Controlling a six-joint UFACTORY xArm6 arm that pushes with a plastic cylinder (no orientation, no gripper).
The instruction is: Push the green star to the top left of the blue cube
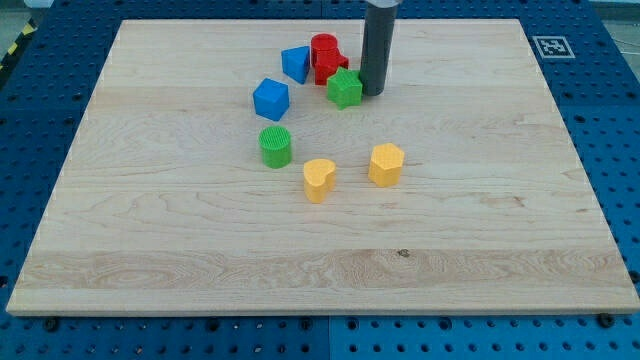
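One rod: my tip (373,93) touches the green star (345,89) on its right; no hand shows.
Blue cube (271,99): left of the star, apart, on the counter (480,200).

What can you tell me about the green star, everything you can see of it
The green star is a small, chunky block with a lobed outline, a flat lighter top and darker sides; it looks like matte painted wood or plastic. It sits flat on the wooden board near the view's top centre. My tip stands right against its right side, apparently touching. A red block sits just behind it to the upper left, touching or nearly so. The blue cube lies apart, to its left.
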